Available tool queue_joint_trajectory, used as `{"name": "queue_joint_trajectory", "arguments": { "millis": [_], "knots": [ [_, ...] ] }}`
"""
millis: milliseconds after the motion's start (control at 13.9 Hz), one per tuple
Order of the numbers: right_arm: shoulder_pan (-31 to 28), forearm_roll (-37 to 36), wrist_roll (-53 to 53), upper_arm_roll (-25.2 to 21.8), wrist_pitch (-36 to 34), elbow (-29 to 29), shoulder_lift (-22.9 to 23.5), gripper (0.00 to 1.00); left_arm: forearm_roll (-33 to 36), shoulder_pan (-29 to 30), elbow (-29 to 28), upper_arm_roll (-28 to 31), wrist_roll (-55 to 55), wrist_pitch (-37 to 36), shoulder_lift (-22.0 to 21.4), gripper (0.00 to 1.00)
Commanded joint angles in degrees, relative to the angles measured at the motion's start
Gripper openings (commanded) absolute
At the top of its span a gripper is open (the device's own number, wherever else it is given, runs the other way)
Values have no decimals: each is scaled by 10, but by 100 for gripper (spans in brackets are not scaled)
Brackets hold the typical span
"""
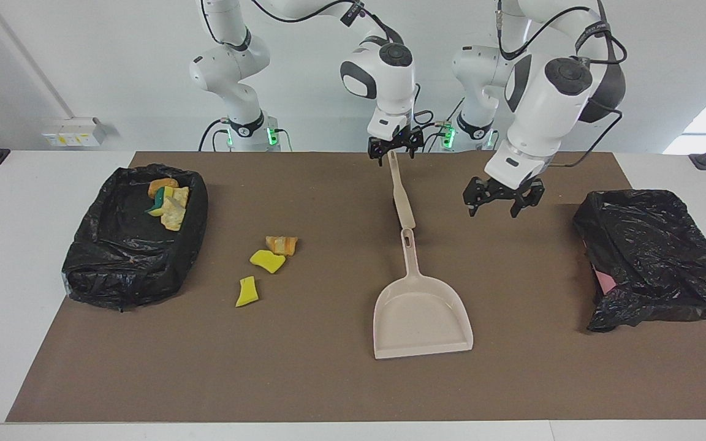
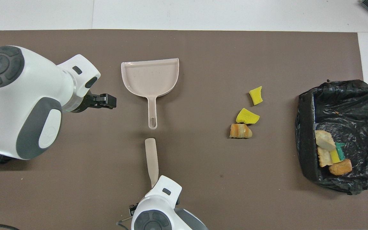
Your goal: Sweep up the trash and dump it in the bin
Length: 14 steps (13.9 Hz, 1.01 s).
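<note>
Pickup of the tools looks to us like the step in hand, since three pieces are not yet swept. Closest to the robots, the right gripper (image 1: pixel 392 149) hangs over the near end of the beige brush (image 1: pixel 402 193), its fingers spread; they do not touch the handle, which lies flat on the mat. The left gripper (image 1: pixel 503 201) is over bare mat between the brush and the crumpled black bag (image 1: pixel 653 257) at the left arm's end, wide open and holding nothing. Farther out lies the dustpan (image 1: pixel 420 315), empty, its handle pointing at the brush.

Loose trash sits toward the right arm's end: a striped golden pastry (image 1: pixel 282 245), with a yellow sponge scrap (image 1: pixel 267 261) touching it and a second scrap (image 1: pixel 246 291) farther out. Several similar pieces already lie in the black-lined bin (image 1: pixel 197 208). Next, we judge, each arm needs a firm hold on a tool, the pan's lip flat beside the pieces.
</note>
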Motion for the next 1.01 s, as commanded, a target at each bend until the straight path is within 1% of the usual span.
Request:
{"name": "queue_joint_trajectory", "arguments": {
  "millis": [0, 72, 144, 359, 574, 646, 790, 933],
  "knots": [
    [9, 12, -7, -3, 54, -53, -15, 100, 9, -35, 4, 9, -62, 58, 36, 100],
    [14, 10, -7, -3, 61, -54, -8, 100, 12, -48, 7, 9, -89, 81, 57, 100],
    [14, 4, -8, -4, 75, -54, 0, 100, 21, -58, 9, 9, -106, 101, 67, 100],
    [8, -4, -46, -5, 98, -53, 12, 100, 24, -81, 10, 9, -127, 117, 84, 100],
    [8, -6, -52, -5, 119, -53, 20, 100, 28, -97, 9, 7, -157, 144, 91, 100],
    [8, -10, -59, -5, 119, -53, 20, 85, 28, -103, 8, 8, -158, 157, 108, 100],
    [1, -11, -86, -6, 119, -53, 21, 41, 28, -109, 8, 8, -158, 162, 117, 100],
    [-3, -11, -91, -6, 114, -52, 24, 9, 28, -110, 8, 7, -158, 166, 117, 100]
  ]
}}
